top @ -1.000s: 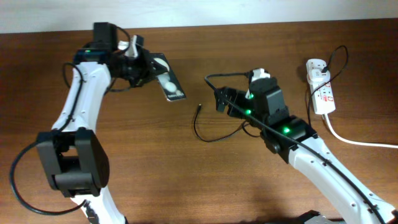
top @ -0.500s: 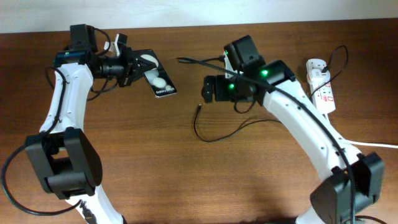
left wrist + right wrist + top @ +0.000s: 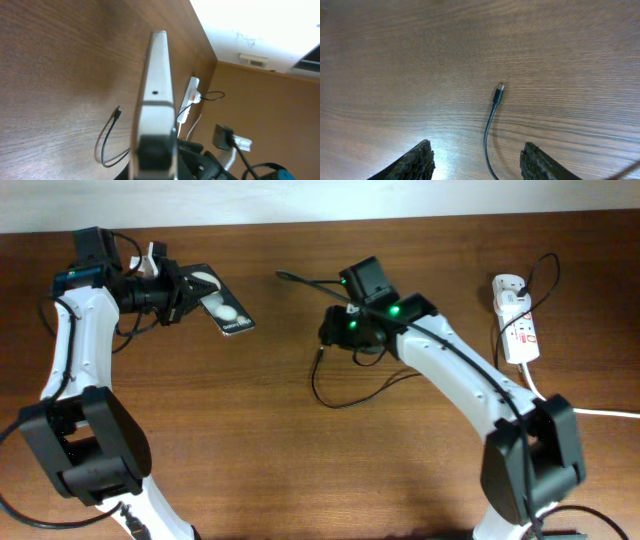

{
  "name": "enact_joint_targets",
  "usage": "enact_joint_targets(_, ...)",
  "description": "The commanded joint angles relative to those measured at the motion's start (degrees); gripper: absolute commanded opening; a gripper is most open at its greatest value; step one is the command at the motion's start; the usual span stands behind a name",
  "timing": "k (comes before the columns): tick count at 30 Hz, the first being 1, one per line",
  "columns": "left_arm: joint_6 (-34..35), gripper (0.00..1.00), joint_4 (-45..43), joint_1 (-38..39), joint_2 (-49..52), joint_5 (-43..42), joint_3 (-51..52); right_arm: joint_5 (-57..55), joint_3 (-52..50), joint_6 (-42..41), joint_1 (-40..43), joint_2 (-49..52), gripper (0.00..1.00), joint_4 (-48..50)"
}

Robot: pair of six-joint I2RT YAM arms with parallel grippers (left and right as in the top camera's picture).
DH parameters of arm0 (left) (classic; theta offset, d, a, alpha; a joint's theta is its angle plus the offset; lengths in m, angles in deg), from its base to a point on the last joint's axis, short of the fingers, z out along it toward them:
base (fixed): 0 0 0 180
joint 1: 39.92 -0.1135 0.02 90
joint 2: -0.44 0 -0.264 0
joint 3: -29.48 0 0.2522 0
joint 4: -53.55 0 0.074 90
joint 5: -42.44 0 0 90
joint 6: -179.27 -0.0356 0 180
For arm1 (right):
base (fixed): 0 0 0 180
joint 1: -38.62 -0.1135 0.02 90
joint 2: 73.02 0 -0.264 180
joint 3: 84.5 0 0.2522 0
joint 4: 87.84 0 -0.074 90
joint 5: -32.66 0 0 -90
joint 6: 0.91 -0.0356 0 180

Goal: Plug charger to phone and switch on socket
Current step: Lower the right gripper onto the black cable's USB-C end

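My left gripper (image 3: 178, 292) is shut on the phone (image 3: 221, 309), a slim black phone with two white reflections, held above the table at the far left. In the left wrist view the phone shows edge-on (image 3: 156, 90). The charger (image 3: 335, 395) is a thin black cable looping on the table, its connector tip (image 3: 318, 351) lying free. My right gripper (image 3: 331, 332) is open and hovers well above that tip; in the right wrist view the tip (image 3: 499, 91) lies between and ahead of the two fingers (image 3: 477, 157). The socket (image 3: 515, 320) lies at the far right.
A thick white cord (image 3: 575, 408) runs from the socket off the right edge. A black plug with a thin lead (image 3: 545, 275) sits in the socket. The socket also shows far off in the left wrist view (image 3: 189, 98).
My left arm carried the phone further left. My right arm swung from the table's middle toward the connector tip and now hovers over it, fingers open.
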Motion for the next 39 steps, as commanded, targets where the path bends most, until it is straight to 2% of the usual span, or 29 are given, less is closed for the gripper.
enact_joint_targets(1, -1.2, 0.0, 0.31, -0.13, -1.62, -0.7, -0.37, -0.55, -0.57, -1.51, -1.86, 3.87, 0.54, 1.66)
enact_joint_targets(4, -1.22, 0.0, 0.28, 0.04, -1.62, -0.68, -0.37, -0.57, -0.57, -2.82, -2.43, 6.82, 0.45, 3.23)
enact_joint_targets(7, -1.22, 0.0, 0.31, 0.04, -1.62, -0.7, -0.37, -0.57, -0.57, -3.72, -2.43, 9.38, 0.42, 4.35)
enact_joint_targets(24, -1.4, 0.0, 0.31, 0.04, -1.62, -0.7, -0.37, -1.03, -0.57, -3.76, -3.56, 18.93, 0.4, 9.53)
enact_joint_targets(29, -1.4, 0.0, 0.28, 0.02, -1.62, -0.68, -0.37, -1.4, -0.57, -3.72, -3.56, 22.56, 0.3, 9.25)
enact_joint_targets(31, -1.4, 0.0, 0.31, 0.04, -1.62, -0.7, -0.37, -4.48, -0.57, -3.69, -3.56, 22.75, 0.15, 7.37)
enact_joint_targets(33, -1.4, 0.0, 0.31, 0.02, -1.62, -0.68, -0.37, -6.95, -0.55, -1.99, -3.56, 22.75, 0.06, 6.71)
enact_joint_targets(35, -1.38, 0.0, 0.26, 0.02, -1.62, -0.7, -0.37, -8.59, 0.85, 0.57, -3.17, 22.67, 0.04, 4.0)
enact_joint_targets(39, -1.4, 0.0, 0.28, 0.04, -1.62, -0.7, -0.37, -12.96, 8.44, 12.92, -2.93, 22.67, 0.04, -5.35)
